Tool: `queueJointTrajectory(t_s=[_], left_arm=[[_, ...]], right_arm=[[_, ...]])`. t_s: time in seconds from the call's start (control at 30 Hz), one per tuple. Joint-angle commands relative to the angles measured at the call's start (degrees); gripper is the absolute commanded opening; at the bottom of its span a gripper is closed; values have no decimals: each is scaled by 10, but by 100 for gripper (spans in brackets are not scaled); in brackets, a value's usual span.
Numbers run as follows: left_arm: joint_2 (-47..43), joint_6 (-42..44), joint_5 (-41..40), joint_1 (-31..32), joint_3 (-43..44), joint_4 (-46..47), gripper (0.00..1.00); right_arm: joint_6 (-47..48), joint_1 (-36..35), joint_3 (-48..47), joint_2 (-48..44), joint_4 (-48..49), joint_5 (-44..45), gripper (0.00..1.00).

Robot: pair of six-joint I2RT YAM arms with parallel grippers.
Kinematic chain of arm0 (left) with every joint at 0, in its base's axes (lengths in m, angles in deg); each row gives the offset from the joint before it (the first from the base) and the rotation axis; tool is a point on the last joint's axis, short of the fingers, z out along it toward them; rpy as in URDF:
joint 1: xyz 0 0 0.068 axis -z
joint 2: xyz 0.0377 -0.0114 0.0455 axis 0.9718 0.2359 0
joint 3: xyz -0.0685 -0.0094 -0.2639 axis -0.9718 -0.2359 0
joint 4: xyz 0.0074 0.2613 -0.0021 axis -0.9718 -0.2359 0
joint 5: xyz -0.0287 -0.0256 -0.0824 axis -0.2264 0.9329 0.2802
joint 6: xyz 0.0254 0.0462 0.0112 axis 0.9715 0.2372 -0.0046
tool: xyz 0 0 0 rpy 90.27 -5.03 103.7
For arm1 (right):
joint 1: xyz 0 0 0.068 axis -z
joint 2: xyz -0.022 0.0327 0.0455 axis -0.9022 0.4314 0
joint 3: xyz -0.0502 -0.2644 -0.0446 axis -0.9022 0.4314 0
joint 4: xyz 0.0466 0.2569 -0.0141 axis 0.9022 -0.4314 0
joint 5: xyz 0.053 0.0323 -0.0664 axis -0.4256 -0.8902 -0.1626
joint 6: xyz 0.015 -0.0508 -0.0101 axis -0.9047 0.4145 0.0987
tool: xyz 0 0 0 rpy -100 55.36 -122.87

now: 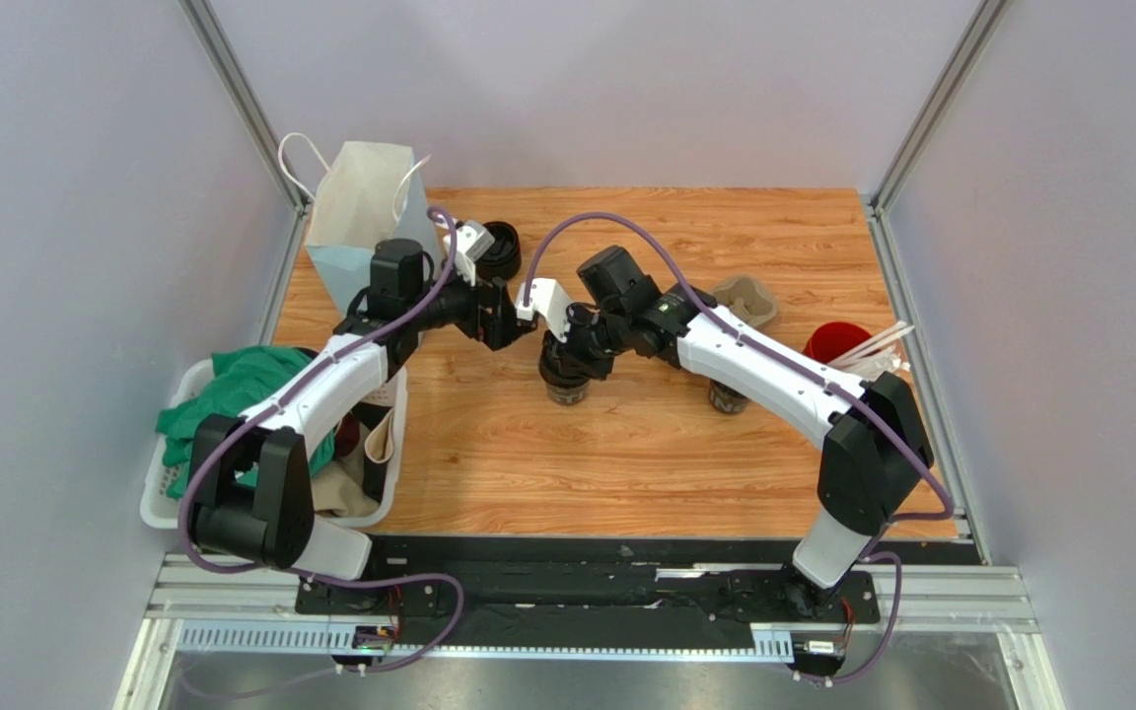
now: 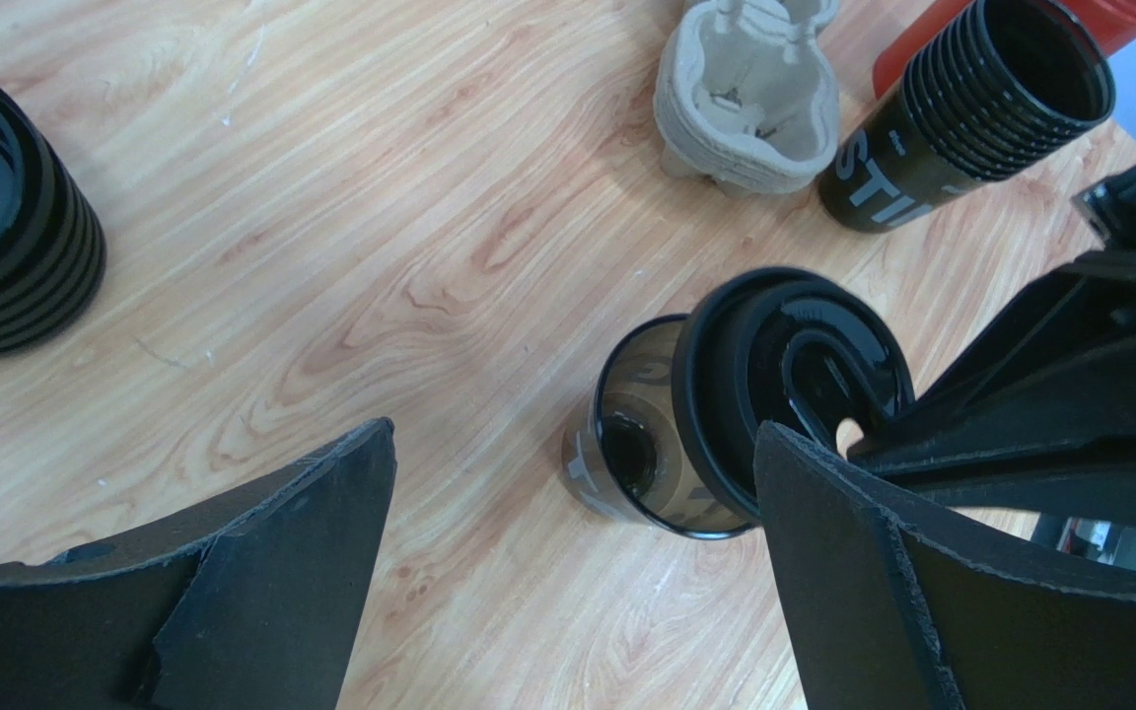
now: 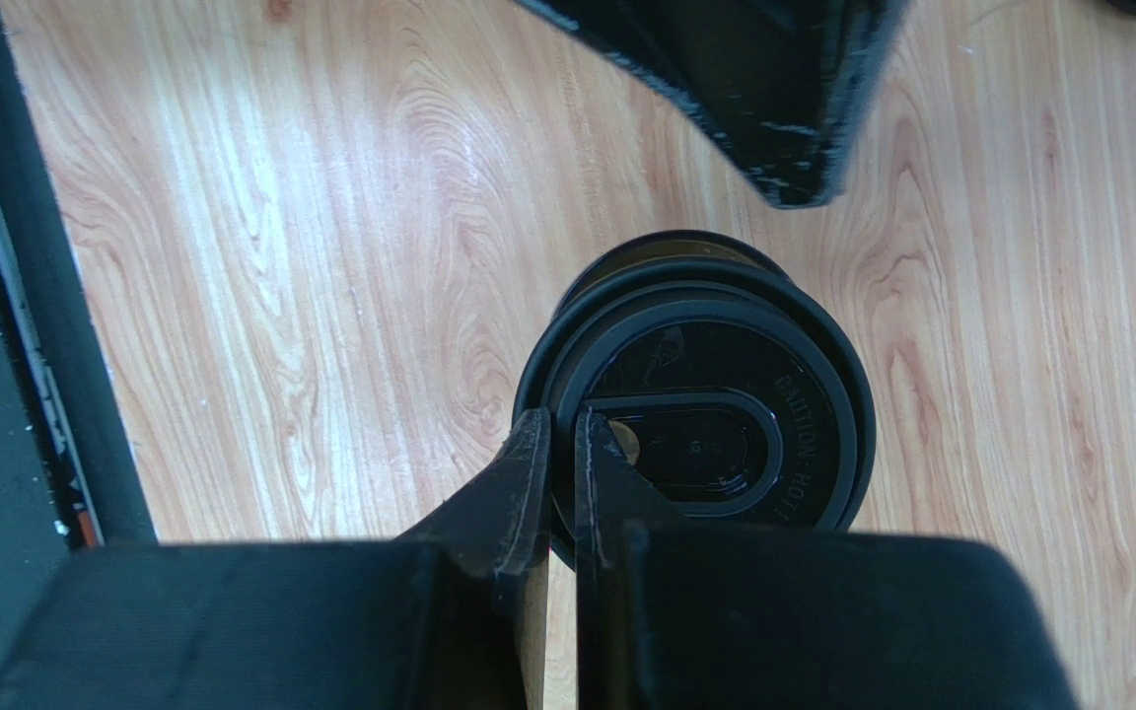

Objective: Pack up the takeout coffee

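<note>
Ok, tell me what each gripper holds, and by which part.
The right gripper has its jaws shut on the rim of the black lid, above the open cup. The left gripper is open, holding nothing.

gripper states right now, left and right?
left gripper: jaws open, holding nothing.
right gripper: jaws shut on the rim of the black lid, held tilted over the open coffee cup.

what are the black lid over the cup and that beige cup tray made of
The black lid looks like thin moulded plastic with a glossy finish: it shows bright reflections and raised lettering. The cup tray is probably moulded paper pulp, matte beige: its surface looks rough and fibrous, with soft rounded edges.
</note>
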Motion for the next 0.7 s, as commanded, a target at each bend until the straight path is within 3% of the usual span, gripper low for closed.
queueJointTrajectory(t_s=[0.0,0.23,0.67], left_arm=[[13,-18,25,-3,-21,65,99],[55,-30,49,-3,-15,67,99],[47,-15,40,-3,-23,64,99]], right_arm=[[-9,0,2,2,53,27,0],[-37,8,30,10,103,27,0],[-59,20,46,26,133,1,0]])
